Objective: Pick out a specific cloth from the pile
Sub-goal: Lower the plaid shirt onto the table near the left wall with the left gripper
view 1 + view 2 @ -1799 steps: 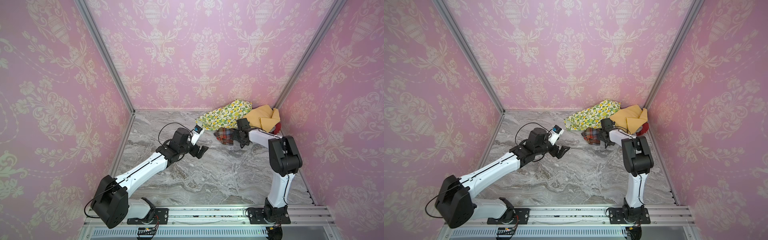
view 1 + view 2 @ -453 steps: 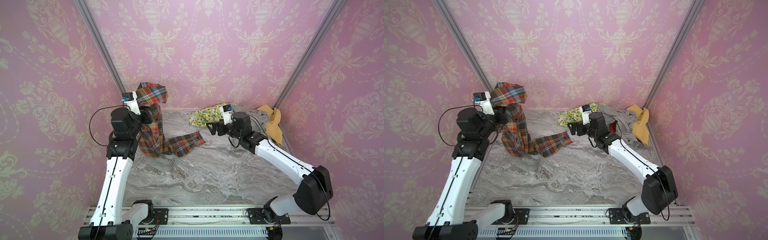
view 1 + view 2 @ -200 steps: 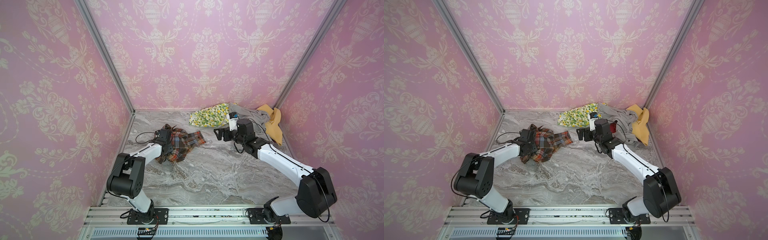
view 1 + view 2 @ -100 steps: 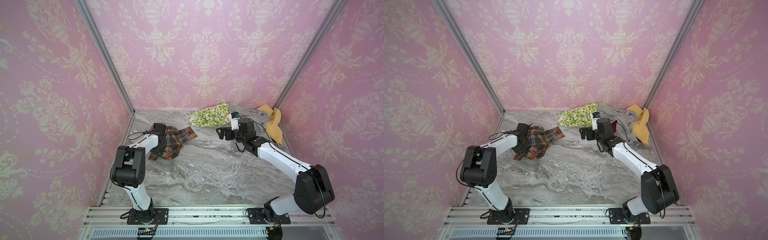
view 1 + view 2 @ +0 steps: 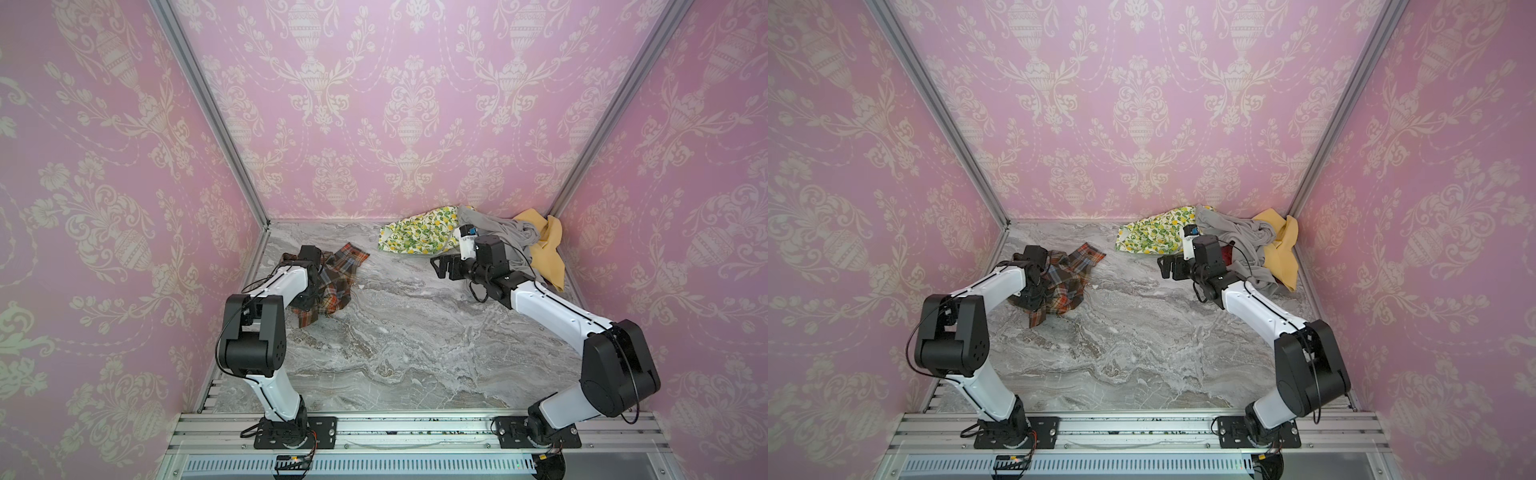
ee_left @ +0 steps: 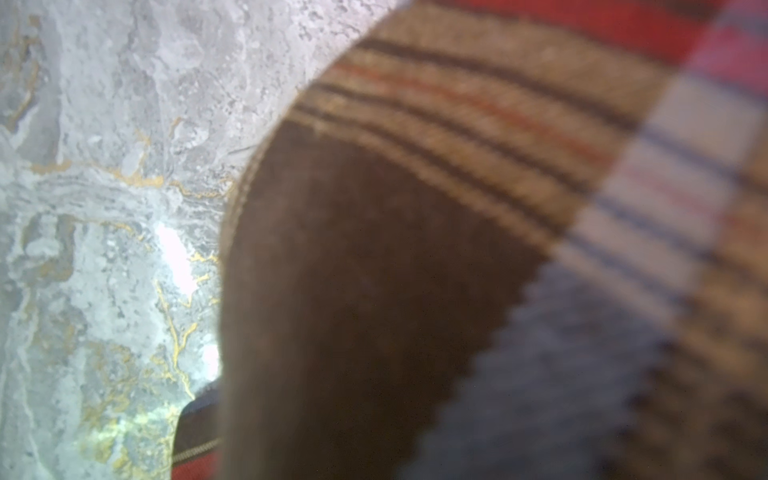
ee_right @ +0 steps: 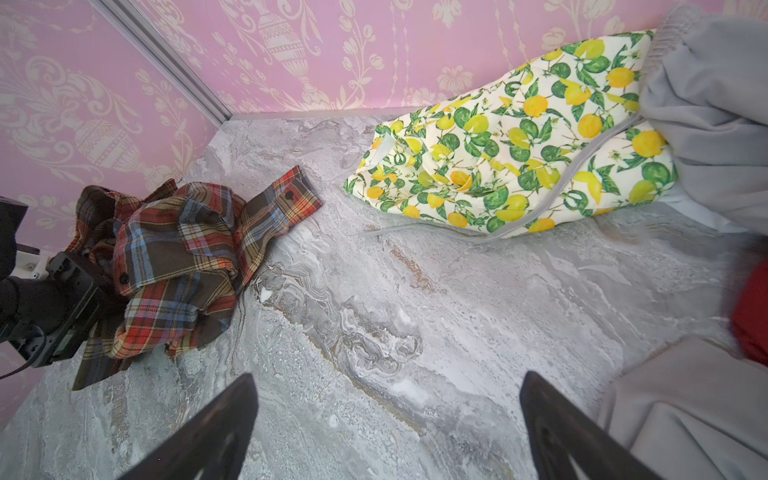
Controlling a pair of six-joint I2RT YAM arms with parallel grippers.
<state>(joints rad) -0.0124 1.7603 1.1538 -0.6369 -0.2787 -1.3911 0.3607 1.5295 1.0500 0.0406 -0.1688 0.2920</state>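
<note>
Bright, even light, soft shadows in both top views. Left wrist view badly blurred (plaid cloth [image 6: 374, 291] close against the lens), white glare on the marble table [image 6: 176, 255]. Right wrist view bows at its edges.

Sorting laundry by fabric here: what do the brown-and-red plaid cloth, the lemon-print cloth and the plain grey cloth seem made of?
The plaid brown, red-orange and blue cloth: matte woven fabric, probably cotton flannel; visible threads, buttons. The white lemon-print cloth: smooth thin printed weave, cotton or polyester, unclear. The plain grey cloth: soft matte knit, jersey-like; rounded folds, gathered hem.
</note>
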